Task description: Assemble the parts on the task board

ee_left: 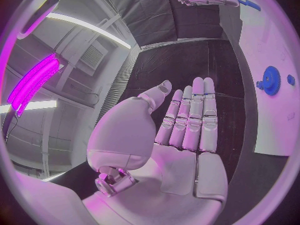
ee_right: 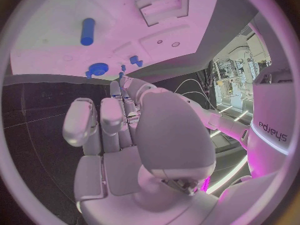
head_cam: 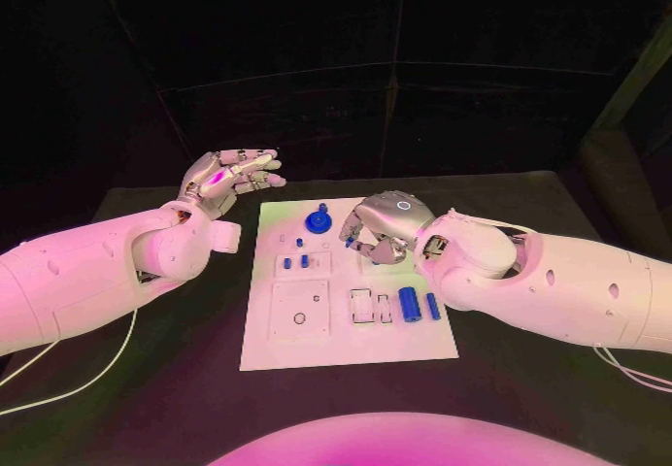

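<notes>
The white board (head_cam: 343, 335) lay flat mid-table; a blue gear (head_cam: 319, 222) sat near its far edge, small blue pegs (head_cam: 295, 260) mid-board, two blue cylinders (head_cam: 416, 305) lying toward the right

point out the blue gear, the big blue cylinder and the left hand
blue gear (head_cam: 319, 222), head view, on its round face
big blue cylinder (head_cam: 409, 304), head view, middle of its length
left hand (head_cam: 224, 176), head view, on the palm
</notes>
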